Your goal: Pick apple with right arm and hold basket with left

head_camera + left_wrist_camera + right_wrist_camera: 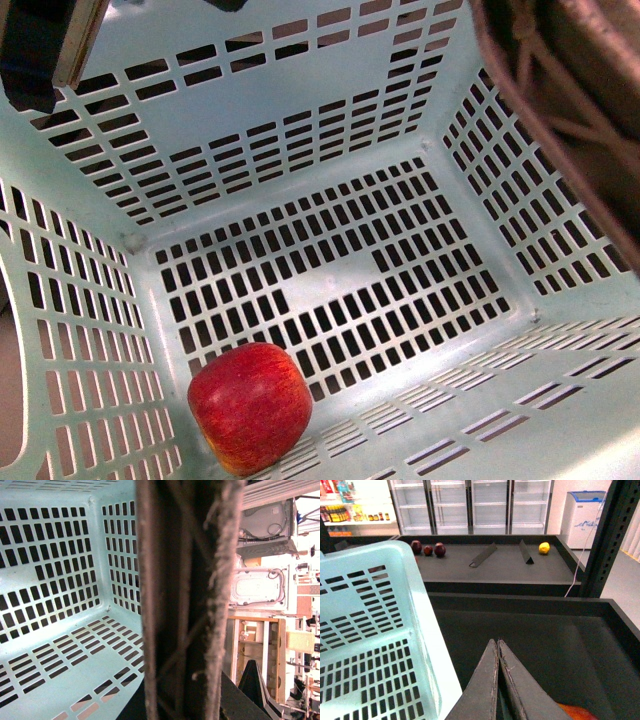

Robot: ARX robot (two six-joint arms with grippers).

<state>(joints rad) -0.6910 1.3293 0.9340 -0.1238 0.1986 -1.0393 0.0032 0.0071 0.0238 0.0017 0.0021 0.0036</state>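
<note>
Though seemingly empty, right gripper (pixel 497 646) closed.

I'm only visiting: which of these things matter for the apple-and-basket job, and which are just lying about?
For the job: apple, lying inside the basket; the basket's swing handle; right fingers, closed with nothing between them.

Just lying about: three dark fruits and a yellow fruit on the far shelf; glass-door fridges behind.

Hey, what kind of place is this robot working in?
Probably a grocery shop or a mock-up of one: glass-door fridges line the back wall, a chest freezer stands beside them, and fruit lies on a dark display shelf.
</note>
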